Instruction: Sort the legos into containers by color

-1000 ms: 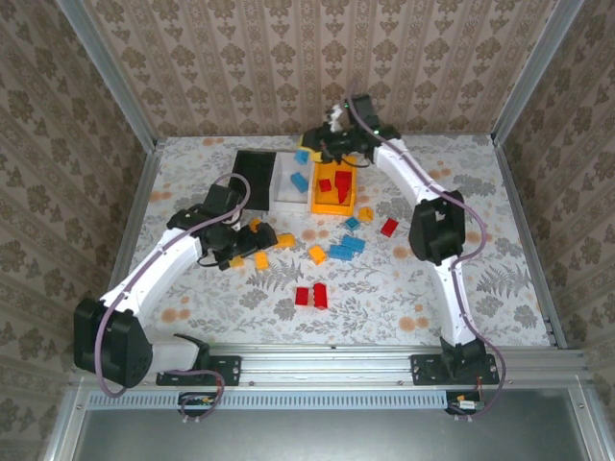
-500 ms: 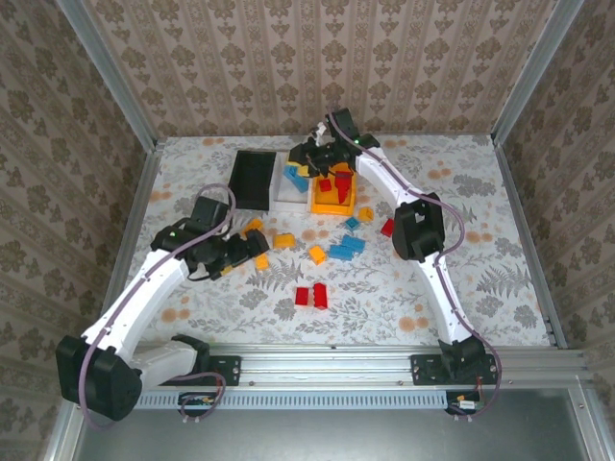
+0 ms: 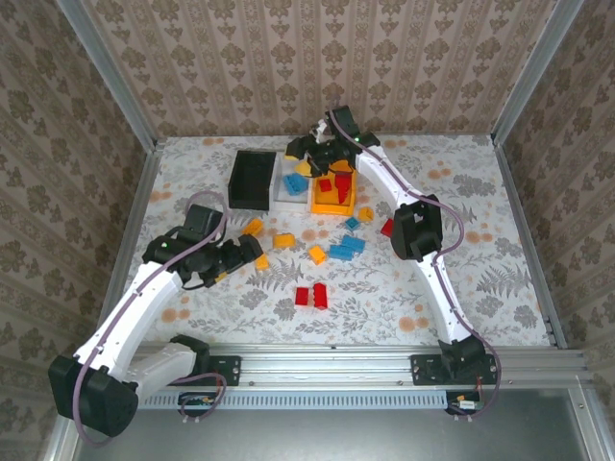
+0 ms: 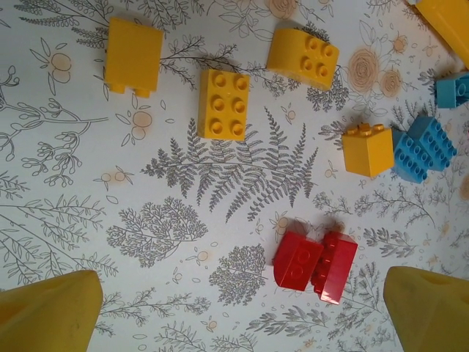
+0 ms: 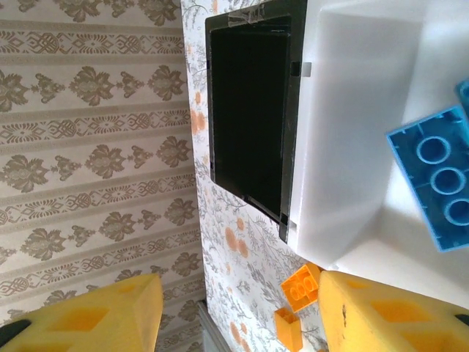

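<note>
My right claw (image 5: 234,314) stood apart and empty over the white rectangular plastic bin (image 5: 352,110), where a flat blue studded brick (image 5: 438,183) lay inside. I judged it best to rise straight, clear of its rim.

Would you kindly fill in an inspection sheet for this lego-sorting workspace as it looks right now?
Surface: table under a white floral cloth, with bricks scattered mid-table.
Job's things: yellow studded plastic bricks, red bricks and blue bricks lie loose. The black rectangular plastic bin has no brick seen inside. The white plastic bin holds a blue flat brick. The orange-yellow plastic bin holds more red bricks.
Clutter: nothing seen.
Grippers: left gripper open above the loose bricks; right gripper open near the white plastic bin, holding nothing.
Cables: purple-grey cables run along both arms.
Surroundings: patterned wallpaper walls, aluminium frame rails.
</note>
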Controlling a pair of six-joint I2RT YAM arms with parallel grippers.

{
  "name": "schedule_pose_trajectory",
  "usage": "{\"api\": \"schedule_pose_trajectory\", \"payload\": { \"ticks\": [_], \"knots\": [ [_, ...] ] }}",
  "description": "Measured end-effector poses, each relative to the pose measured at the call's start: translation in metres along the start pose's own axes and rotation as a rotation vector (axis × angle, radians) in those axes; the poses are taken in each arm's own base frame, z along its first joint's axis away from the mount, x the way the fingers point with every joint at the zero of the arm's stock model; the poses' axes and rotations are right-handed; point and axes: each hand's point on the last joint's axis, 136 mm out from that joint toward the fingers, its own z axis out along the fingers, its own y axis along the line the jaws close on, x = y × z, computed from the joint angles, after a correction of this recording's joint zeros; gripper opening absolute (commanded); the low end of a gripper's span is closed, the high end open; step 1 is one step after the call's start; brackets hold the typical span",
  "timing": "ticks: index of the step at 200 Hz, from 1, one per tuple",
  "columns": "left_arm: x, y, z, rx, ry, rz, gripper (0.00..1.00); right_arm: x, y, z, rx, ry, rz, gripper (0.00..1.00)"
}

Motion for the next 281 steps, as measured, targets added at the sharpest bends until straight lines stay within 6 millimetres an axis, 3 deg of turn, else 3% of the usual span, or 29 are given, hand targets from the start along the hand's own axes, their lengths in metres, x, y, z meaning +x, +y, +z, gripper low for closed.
{"api": "schedule_pose_trajectory", "payload": {
  "ticks": [49,75,95,119,147,166,185,252,281],
  "knots": [
    [0.000,0.000,0.002,-0.004,0.005,-0.002,1.00,-0.005,-0.009,-0.010,0.022,-0.003,0.009,0.62],
    [-0.005,-0.003,0.011,-0.019,0.026,-0.006,1.00,-0.006,-0.003,-0.031,0.048,-0.018,-0.014,0.62],
    [-0.012,-0.011,0.016,-0.016,0.033,-0.005,1.00,-0.007,0.011,-0.061,0.062,-0.041,-0.052,0.63],
    [-0.022,-0.023,0.023,0.001,0.032,0.010,1.00,-0.007,0.026,-0.112,0.095,-0.096,-0.097,0.63],
    [-0.025,-0.036,0.033,0.023,0.046,0.033,1.00,-0.003,0.022,-0.169,0.179,-0.161,-0.116,0.63],
    [-0.027,-0.043,0.042,0.031,0.067,0.046,1.00,0.005,0.000,-0.201,0.272,-0.192,-0.097,0.64],
    [-0.029,-0.050,0.051,0.037,0.092,0.062,1.00,0.021,-0.031,-0.220,0.393,-0.182,-0.064,0.64],
    [-0.029,-0.103,0.080,0.088,0.169,0.179,1.00,0.105,-0.165,-0.241,0.804,-0.017,0.169,0.70],
    [-0.031,-0.111,0.080,0.101,0.168,0.204,1.00,0.123,-0.197,-0.251,0.871,-0.030,0.298,0.69]
  ]
}}
